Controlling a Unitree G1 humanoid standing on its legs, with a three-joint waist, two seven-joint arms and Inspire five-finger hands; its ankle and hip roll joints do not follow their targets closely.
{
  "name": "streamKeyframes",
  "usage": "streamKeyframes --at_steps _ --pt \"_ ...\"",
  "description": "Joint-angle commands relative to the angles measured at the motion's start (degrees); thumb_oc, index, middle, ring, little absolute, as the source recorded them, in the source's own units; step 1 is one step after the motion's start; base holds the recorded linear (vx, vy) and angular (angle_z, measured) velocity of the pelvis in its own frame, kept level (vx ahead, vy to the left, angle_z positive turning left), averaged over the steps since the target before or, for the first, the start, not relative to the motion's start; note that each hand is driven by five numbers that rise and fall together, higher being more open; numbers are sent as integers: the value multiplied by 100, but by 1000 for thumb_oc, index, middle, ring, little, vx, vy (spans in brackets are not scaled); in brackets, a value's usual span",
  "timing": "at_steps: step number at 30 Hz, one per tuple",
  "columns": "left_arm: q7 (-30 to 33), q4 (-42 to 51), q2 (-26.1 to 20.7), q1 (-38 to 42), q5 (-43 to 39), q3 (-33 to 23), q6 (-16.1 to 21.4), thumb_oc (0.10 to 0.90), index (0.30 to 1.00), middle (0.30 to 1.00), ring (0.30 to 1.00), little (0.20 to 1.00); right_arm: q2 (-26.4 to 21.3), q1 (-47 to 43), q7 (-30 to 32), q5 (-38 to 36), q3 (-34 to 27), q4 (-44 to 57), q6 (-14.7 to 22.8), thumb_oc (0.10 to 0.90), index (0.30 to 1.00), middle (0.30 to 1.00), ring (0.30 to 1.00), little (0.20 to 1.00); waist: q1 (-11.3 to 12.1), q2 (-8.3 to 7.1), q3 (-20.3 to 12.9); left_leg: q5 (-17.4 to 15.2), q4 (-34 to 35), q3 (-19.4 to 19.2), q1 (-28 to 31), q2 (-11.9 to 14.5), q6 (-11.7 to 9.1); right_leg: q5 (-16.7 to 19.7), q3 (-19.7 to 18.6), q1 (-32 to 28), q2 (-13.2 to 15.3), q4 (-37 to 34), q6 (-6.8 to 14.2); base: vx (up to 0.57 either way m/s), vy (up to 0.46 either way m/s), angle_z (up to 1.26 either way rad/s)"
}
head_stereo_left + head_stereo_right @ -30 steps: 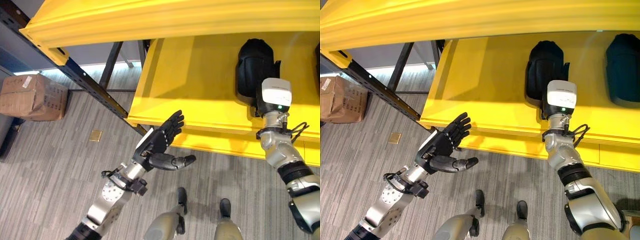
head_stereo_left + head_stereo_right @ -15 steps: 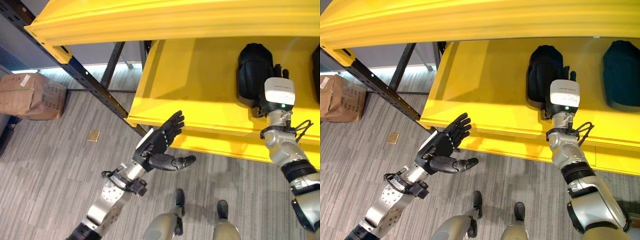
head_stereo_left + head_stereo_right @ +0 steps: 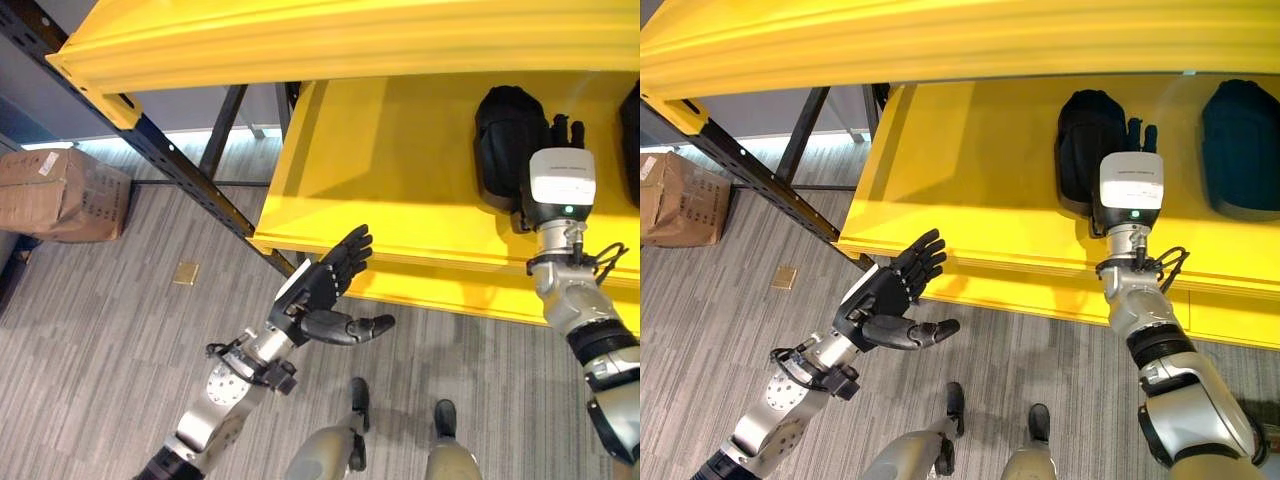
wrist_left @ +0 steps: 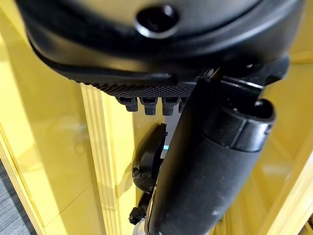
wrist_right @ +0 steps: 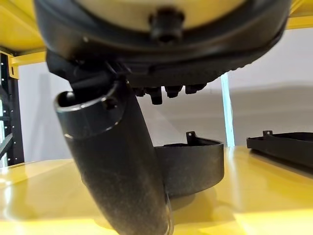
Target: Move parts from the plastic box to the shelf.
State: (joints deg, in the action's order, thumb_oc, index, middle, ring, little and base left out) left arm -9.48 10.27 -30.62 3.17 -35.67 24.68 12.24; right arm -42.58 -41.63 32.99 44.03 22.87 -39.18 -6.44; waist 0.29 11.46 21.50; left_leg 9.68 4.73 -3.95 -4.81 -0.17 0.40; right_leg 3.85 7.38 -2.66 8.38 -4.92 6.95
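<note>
Black plastic part (image 3: pixel 1087 145) lies on the yellow shelf (image 3: pixel 970 170), and the right hand (image 3: pixel 1137 135), fingers straight, touches its 3 o'clock side probably having just let go of it, while the left hand (image 3: pixel 883 296) waits open and empty.

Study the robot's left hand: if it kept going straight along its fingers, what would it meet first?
Probably the front edge of the yellow shelf. The open left hand points up toward that edge, empty, fingers straight; depth is hard to judge, so it may pass just beneath it.

Yellow shelf (image 3: pixel 970 170), two black parts (image 3: pixel 1085 135) (image 3: pixel 1240 135) on it, cardboard box (image 3: pixel 60 195) on floor (image 3: pixel 100 330)
</note>
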Motion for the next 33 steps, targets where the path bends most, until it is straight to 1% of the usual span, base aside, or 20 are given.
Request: streamKeyframes --at_steps 1,4,9,14,20,23,24,33 --pt "-160 731 168 152 -175 16 615 900 1000 1000 1000 1000 -500 -862 569 286 307 402 120 900 1000 1000 1000 1000 196 -138 -520 -537 0 -123 348 32 -164 -153 2 669 87 809 -244 0 0 0" --pt "-154 762 164 142 -187 3 585 900 1000 1000 1000 1000 -497 -818 564 296 279 444 175 900 1000 1000 1000 1000 188 -129 -519 -538 3 -124 361 35 -164 -153 3 659 91 806 -243 0 0 0" --pt "-157 766 175 154 -194 -18 547 900 1000 1000 1000 1000 -442 -802 534 281 282 467 165 900 1000 1000 1000 1000 192 -105 -514 -536 1 -119 356 24 -159 -158 8 672 103 816 -244 0 0 0" --pt "-124 740 190 161 -169 7 604 900 1000 1000 1000 1000 -410 -841 566 199 305 465 203 900 1000 1000 1000 1000 193 -73 -480 -525 1 -111 336 11 -155 -157 6 695 103 827 -253 0 0 0" --pt "-90 740 212 185 -191 -10 580 900 1000 1000 1000 1000 -384 -864 578 205 309 377 45 900 1000 1000 1000 1000 196 -48 -463 -526 2 -105 334 -4 -150 -167 9 710 107 848 -263 0 0 0" --pt "-93 737 212 185 -187 -12 583 900 1000 1000 1000 1000 -391 -865 666 206 295 277 55 900 1000 1000 1000 1000 204 -45 -465 -527 5 -102 321 -7 -149 -171 17 720 106 849 -266 0 0 0" --pt "-80 744 198 193 -201 7 588 900 1000 1000 1000 1000 -392 -910 722 210 285 217 -41 900 1000 1000 1000 1000 218 -44 -453 -526 -3 -94 301 -10 -146 -179 23 738 104 868 -267 0 0 0" --pt "-50 768 170 198 -148 30 600 900 1000 1000 1000 1000 -427 -989 910 114 258 209 10 900 1000 1000 1000 1000 237 -24 -386 -507 0 -85 245 -18 -140 -171 35 795 102 881 -260 0 0 0"
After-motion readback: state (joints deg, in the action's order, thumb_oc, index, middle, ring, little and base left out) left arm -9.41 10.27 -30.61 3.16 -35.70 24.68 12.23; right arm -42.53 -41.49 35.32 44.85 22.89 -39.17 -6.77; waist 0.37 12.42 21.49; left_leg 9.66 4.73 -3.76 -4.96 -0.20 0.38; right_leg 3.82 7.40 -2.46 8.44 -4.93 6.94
